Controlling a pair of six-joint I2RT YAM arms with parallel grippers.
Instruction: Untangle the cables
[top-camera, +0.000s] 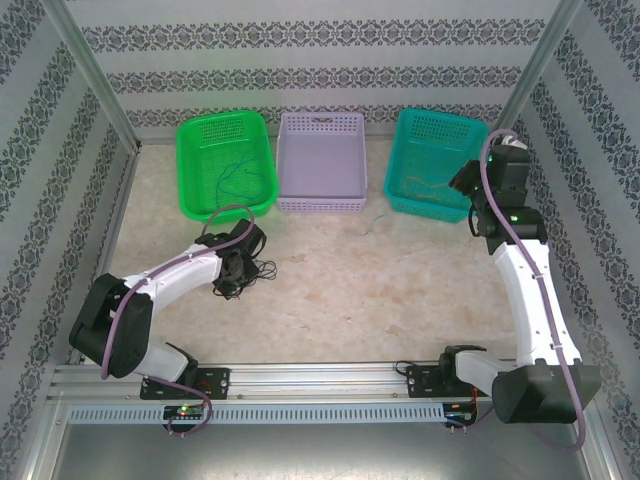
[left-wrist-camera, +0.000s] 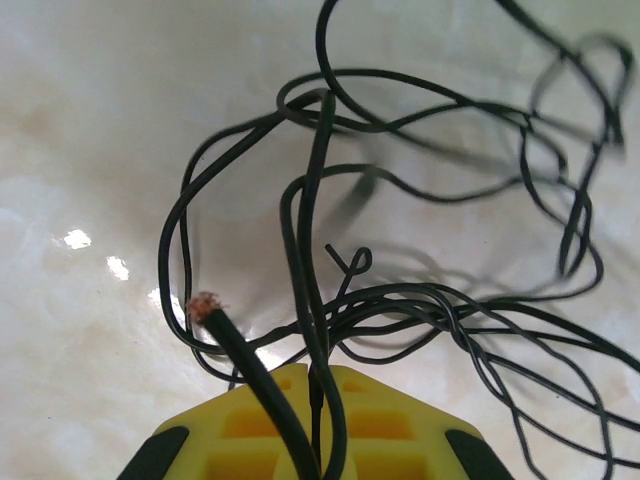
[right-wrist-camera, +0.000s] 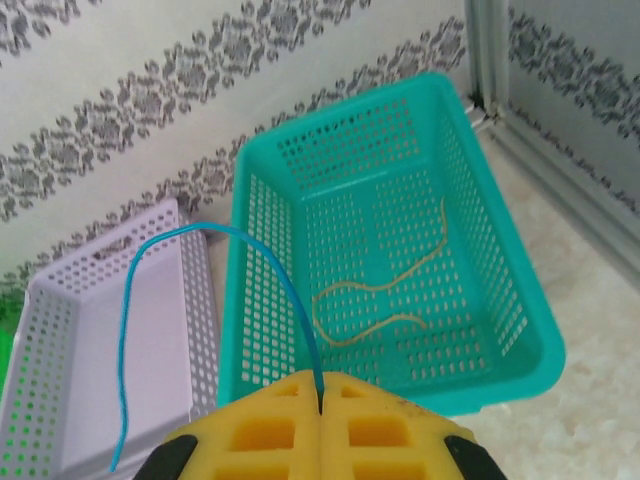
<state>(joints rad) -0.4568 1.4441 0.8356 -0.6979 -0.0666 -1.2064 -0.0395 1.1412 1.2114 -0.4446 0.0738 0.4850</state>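
Pinching shut on the black cables (left-wrist-camera: 247, 365), the left jaws sit low over the counter (top-camera: 350, 300), with the rest of that tangle sprawled on the surface just ahead. The right jaws are clamped tight on a blue cable (right-wrist-camera: 200, 226), which arcs up and hangs down over the lilac basket (right-wrist-camera: 60, 340). A tan cable (right-wrist-camera: 385, 281) lies inside the teal basket (right-wrist-camera: 500, 250).

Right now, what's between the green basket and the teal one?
The lavender basket stands between the green basket and the teal basket, all three in a row along the far wall. The top view shows it.
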